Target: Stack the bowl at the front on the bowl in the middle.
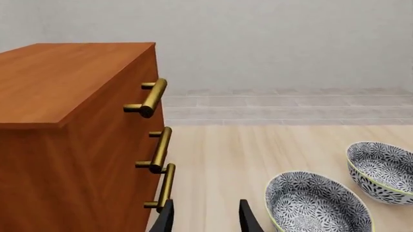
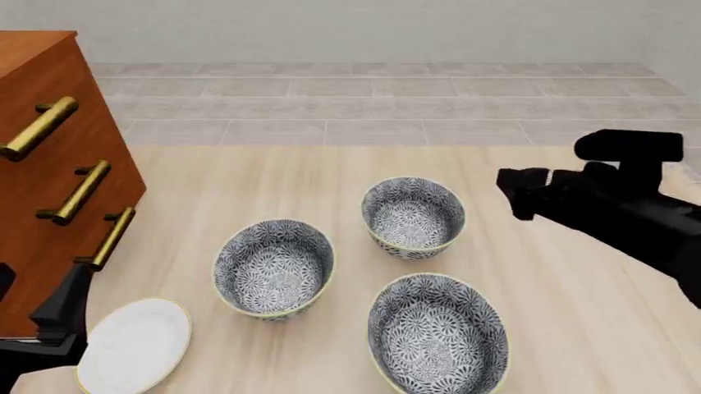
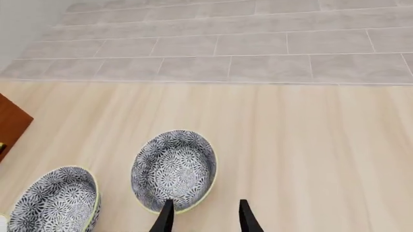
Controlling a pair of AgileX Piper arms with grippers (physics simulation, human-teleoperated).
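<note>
Right arm [image 2: 613, 205] is raised over the right side of the tabletop [image 2: 570, 328]; its fingers [image 3: 245, 217] are parted, empty. Left fingers [image 1: 166, 220] are parted beside the cabinet [image 2: 44, 164], holding nothing. The front bowl [image 2: 438, 335] and the middle bowl [image 2: 274, 267] sit upright, mouths up, just apart. Light wood tabletop, grey tiled floor [image 2: 373, 98] beyond.

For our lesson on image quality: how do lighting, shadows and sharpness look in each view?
Front view: flat, even light, faint shadows under the three bowls, everything sharp. Left wrist view: brass handles show a soft sheen, no glare. Right wrist view: uniformly lit, no blur or distortion.
</note>
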